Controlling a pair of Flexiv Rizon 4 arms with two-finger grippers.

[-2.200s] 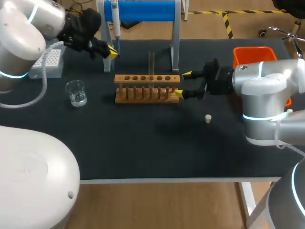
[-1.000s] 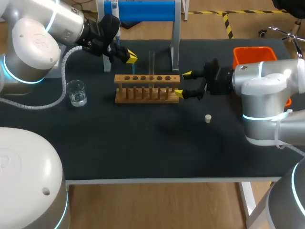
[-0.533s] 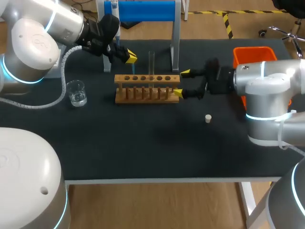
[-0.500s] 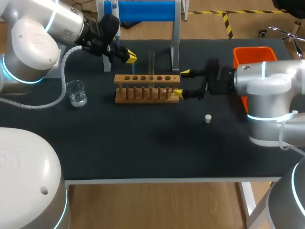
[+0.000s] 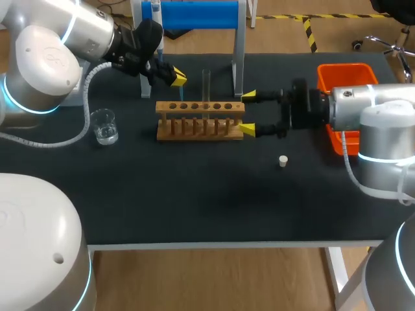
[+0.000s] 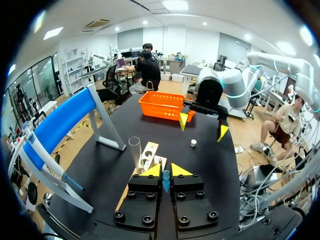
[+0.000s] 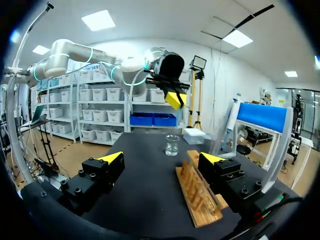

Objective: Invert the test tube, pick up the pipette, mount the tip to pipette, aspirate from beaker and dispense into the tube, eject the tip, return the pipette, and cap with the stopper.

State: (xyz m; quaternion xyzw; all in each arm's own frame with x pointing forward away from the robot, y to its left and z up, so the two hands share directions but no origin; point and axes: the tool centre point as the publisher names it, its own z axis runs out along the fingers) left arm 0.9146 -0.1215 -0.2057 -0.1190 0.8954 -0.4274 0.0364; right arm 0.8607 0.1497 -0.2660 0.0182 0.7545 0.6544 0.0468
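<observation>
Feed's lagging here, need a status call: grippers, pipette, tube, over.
Left gripper shut on pipette tip. Right gripper open at rack end. Tube upright in rack, uncapped; stopper loose on table. Nothing in the way.

I am in a lab. My counter (image 5: 194, 194) bears a wooden tube rack (image 5: 200, 120), a beaker (image 5: 104, 126) and a pipette stand (image 5: 194, 14).
</observation>
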